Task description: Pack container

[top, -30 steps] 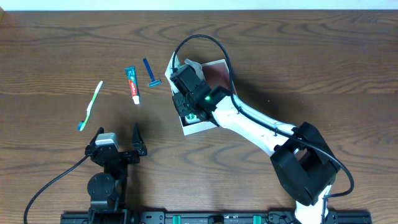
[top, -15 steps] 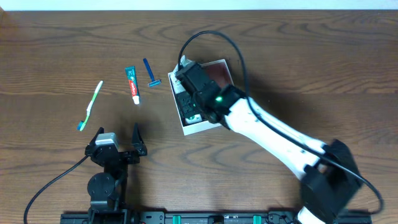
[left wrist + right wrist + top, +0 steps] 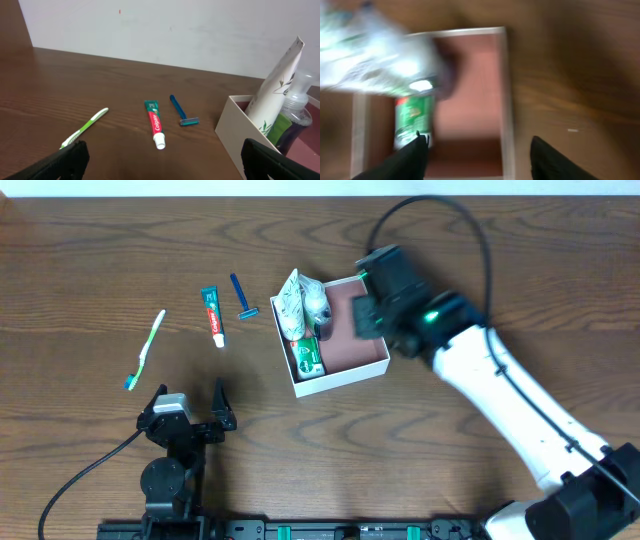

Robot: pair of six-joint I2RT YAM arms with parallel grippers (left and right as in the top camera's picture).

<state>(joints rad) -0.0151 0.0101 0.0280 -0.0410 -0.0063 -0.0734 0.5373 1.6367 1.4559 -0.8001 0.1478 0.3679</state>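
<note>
The container [image 3: 350, 345] sits on the brown wooden table [image 3: 100, 240], a little right of the middle and turned slightly askew. It is a shallow white box with a reddish-brown floor and no lid. Its left part is already filled. A white tube with a leaf print [image 3: 290, 305] leans against the left wall, its crimped end poking above the rim. A clear pump bottle [image 3: 316, 300] stands just beside it. A green packet [image 3: 309, 356] lies toward the front left corner. The right part of the floor is bare.

Three more toiletries lie on the table to the left of the box. A blue razor [image 3: 241, 298] is nearest its left wall. A toothpaste tube [image 3: 213, 316] lies just beside the razor, cap toward the near edge. A green-and-white toothbrush [image 3: 146, 350] lies farther left, apart from both.

The right arm reaches in from the lower right, and its wrist hangs over the far right part of the box. The wrist picture is blurred, but the right fingers [image 3: 415, 155] show clearly enough. They are spread, with nothing between them, and the box's bare floor shows through the gap.

The left arm sits low by the near edge of the table, well apart from the toiletries and facing them. The left fingers [image 3: 70, 157] are spread wide and empty.
</note>
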